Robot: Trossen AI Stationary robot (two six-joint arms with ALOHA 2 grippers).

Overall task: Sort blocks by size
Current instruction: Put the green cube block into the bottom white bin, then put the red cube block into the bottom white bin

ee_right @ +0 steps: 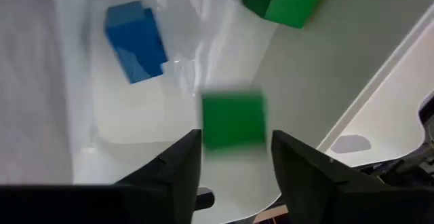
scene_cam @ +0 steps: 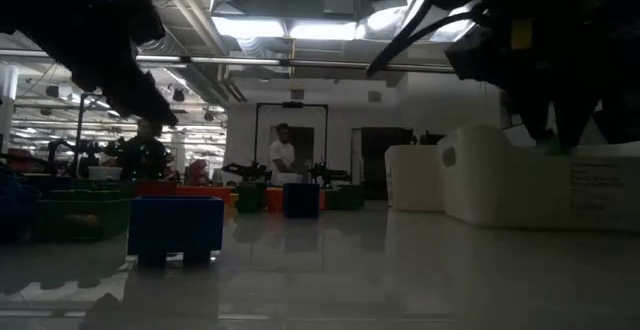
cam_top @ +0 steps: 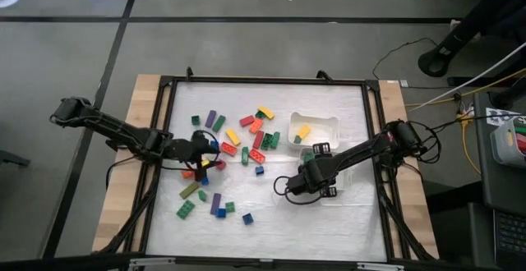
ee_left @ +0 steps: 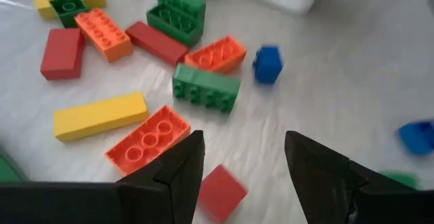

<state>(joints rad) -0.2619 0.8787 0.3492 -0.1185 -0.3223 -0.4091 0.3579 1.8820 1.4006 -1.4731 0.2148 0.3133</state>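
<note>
Sorting, early stage: my right gripper [ee_right: 234, 153], fingers spread, releases a green cube [ee_right: 233, 119] over the clear tray [cam_top: 343, 181]; my left gripper [ee_left: 241, 163], empty and parted, hovers above a red cube [ee_left: 222, 191]; most blocks [cam_top: 246, 135] lie loose mid-table, unsorted

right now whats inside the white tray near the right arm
In the high view the white tray holds a yellow block and a small green block. The right pincer is clear of it, so nothing looks covered.
</note>
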